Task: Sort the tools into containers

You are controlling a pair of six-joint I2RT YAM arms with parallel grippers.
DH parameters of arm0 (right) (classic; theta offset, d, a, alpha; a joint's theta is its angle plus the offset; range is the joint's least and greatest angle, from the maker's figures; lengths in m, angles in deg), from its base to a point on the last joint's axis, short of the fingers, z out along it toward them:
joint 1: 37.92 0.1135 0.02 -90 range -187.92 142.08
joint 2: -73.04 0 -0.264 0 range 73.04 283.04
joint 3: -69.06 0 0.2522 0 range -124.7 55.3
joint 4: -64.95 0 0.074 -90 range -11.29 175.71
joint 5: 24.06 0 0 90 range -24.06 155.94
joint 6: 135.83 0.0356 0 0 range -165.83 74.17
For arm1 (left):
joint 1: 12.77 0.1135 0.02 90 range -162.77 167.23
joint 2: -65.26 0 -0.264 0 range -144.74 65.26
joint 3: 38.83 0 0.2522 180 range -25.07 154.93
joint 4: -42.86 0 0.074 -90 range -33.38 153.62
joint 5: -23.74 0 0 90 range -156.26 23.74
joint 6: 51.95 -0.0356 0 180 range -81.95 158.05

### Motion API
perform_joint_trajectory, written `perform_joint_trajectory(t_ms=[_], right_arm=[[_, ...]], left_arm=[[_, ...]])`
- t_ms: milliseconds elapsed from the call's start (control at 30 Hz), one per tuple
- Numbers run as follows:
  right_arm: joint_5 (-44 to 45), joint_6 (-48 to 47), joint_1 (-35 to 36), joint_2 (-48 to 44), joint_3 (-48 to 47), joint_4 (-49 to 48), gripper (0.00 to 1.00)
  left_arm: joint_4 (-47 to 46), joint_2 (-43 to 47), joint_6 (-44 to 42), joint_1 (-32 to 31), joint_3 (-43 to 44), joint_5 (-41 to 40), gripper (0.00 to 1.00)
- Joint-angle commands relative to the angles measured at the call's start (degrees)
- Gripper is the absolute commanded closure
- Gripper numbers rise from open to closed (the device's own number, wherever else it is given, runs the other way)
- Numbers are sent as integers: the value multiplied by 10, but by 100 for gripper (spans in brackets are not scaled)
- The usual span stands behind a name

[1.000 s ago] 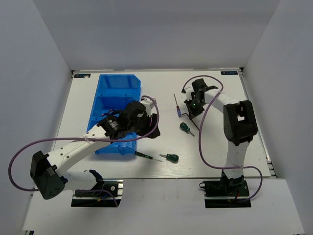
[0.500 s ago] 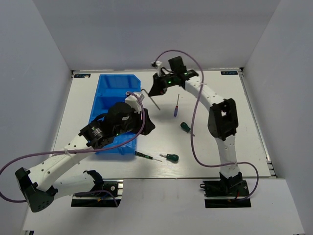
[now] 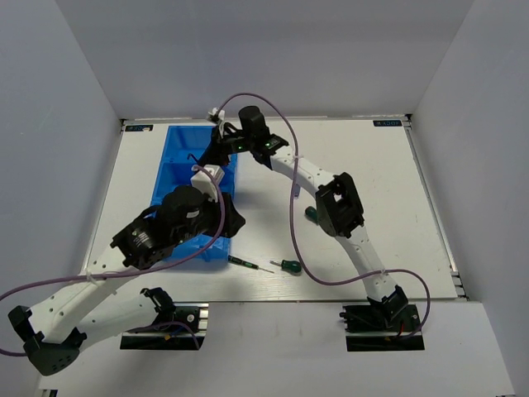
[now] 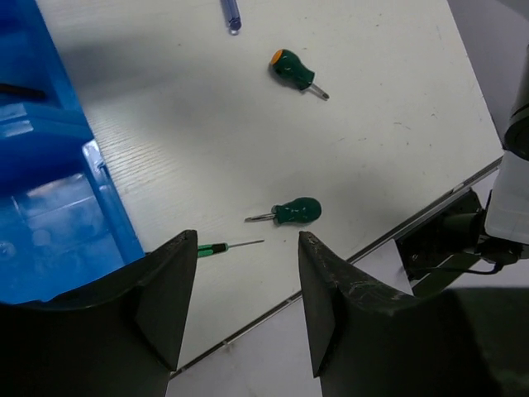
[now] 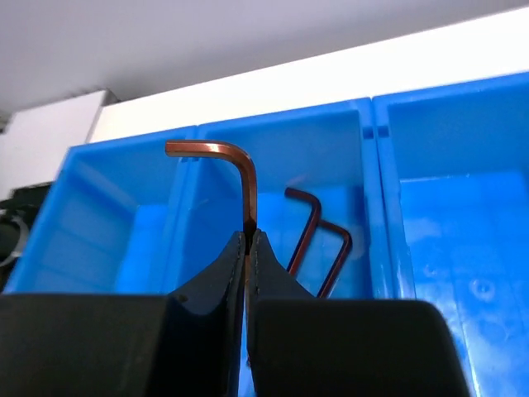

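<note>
My right gripper [image 5: 248, 238] is shut on a reddish-brown L-shaped hex key [image 5: 240, 169] and holds it above the middle compartment of the blue bins [image 5: 376, 136]. Two more hex keys [image 5: 321, 234] lie in that compartment. In the top view the right gripper [image 3: 214, 149] is over the bins [image 3: 176, 142]. My left gripper [image 4: 248, 273] is open and empty, high above the table beside the bins [image 4: 50, 178]. Below it lie two stubby green screwdrivers [image 4: 292, 70] [image 4: 297, 211], a slim dark screwdriver [image 4: 223, 246] and the tip of a blue handle [image 4: 231, 15].
In the top view one green screwdriver [image 3: 289, 265] and the slim screwdriver [image 3: 246, 263] lie near the table's front edge. The other green one [image 3: 311, 214] is partly under the right arm [image 3: 339, 203]. The left arm [image 3: 157, 236] covers the bins' near end.
My right arm has swung left from the table's middle to above the bins, carrying the hex key. My left arm has risen a little.
</note>
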Motion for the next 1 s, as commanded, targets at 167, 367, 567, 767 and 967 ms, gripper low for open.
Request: perform_joint_trajectory(t_ms=[167,367,567,767,967], right_arm=[[76,-96,24,3,37,-16,62],[71,-84,12,-33,50,2,52],[74,-15,-53,-157,156,98,73],[15,-146,-200,-332,347,309,100],[-29,-413,-313,-389,382,658,35]], left_arm=[[42,7,-21,-1,0,5,38],[9,-38,-90,-1,5,74,38],[-60,-100,-184,-1,0,172,79],[-132,-194,-283,-17,-26,230,71],[-142,-335,-365,-56,-10,302,44]])
